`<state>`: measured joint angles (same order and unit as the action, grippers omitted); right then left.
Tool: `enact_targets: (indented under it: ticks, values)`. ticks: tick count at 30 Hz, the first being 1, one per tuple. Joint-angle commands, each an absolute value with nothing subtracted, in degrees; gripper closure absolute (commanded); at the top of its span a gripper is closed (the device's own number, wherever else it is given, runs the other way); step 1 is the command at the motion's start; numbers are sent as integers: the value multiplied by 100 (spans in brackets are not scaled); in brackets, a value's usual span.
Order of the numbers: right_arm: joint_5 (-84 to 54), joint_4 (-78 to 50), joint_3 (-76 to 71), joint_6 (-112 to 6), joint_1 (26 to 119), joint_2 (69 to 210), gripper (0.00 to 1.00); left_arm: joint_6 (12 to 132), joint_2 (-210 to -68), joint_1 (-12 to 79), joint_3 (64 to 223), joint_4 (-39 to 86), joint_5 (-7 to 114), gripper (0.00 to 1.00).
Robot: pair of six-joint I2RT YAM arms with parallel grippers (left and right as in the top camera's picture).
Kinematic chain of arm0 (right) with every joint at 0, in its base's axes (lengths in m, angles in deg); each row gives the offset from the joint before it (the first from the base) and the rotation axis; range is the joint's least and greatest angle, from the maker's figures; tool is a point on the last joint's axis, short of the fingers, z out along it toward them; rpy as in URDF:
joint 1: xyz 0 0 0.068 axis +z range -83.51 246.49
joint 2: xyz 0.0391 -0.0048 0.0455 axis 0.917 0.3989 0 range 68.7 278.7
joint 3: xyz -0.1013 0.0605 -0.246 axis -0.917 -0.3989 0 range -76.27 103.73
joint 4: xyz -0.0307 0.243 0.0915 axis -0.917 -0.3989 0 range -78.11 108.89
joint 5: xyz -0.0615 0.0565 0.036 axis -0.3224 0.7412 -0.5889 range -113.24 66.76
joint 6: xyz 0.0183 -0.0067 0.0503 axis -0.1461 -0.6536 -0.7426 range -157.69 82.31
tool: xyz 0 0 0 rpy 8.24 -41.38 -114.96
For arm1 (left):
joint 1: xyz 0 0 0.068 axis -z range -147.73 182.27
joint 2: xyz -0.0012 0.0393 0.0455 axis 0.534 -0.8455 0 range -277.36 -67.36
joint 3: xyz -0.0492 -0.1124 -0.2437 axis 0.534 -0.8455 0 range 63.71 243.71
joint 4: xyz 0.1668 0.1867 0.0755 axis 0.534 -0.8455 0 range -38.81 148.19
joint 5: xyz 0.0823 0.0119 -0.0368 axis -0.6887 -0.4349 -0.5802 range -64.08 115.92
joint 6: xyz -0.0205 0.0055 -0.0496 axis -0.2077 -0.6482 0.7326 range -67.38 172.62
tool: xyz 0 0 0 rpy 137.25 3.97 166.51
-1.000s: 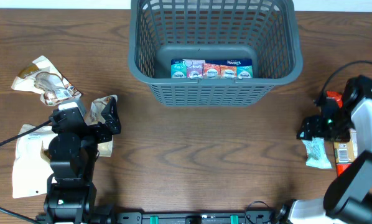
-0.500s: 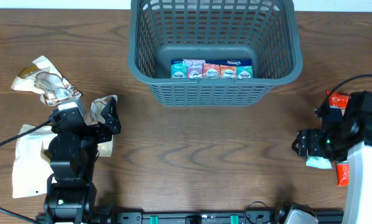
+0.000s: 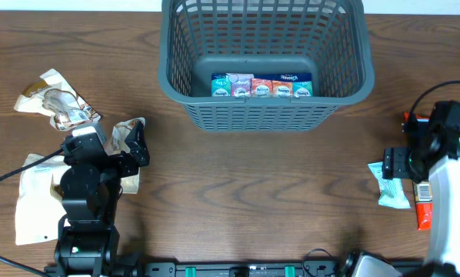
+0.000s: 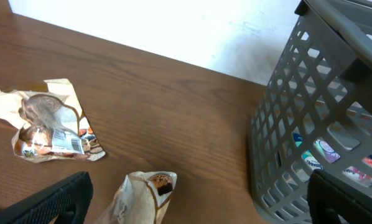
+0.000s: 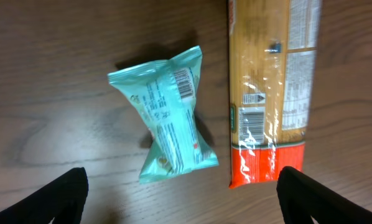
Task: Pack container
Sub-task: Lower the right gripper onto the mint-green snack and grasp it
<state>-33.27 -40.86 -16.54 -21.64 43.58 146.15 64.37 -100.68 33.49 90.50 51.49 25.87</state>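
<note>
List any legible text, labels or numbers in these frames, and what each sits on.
Nothing reads clearly in any view.
On the teal packet: barcode and fine print, too small to read.
On the long packet: barcodes and a printed panel, blurred.
On the cartons in the basket: logos, too small to read.
On the crumpled bag: white label, blurred.

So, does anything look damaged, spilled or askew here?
Only the crumpled packet at far left: it looks crushed, perhaps torn open. The teal packet lies skewed beside the long orange-ended packet, nothing spilled. The basket holds a neat row of small packets.
</note>
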Motion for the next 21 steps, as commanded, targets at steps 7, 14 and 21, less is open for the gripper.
enact_targets:
  ticks: [7, 14, 21]
  values:
    - [-3458, -3765, -1724, -2028, 4242, 15662, 18, 6321, -10059, 3320, 9181, 5136, 2523, 1]
    - [-3281, -3251, -1882, -1960, 4132, 16125, 18, 6321, -10059, 3320, 9181, 5136, 2523, 1]
    - [-3141, -2573, -2306, -1962, 4117, 16228, 18, 6321, -10059, 3320, 9181, 5136, 2523, 1]
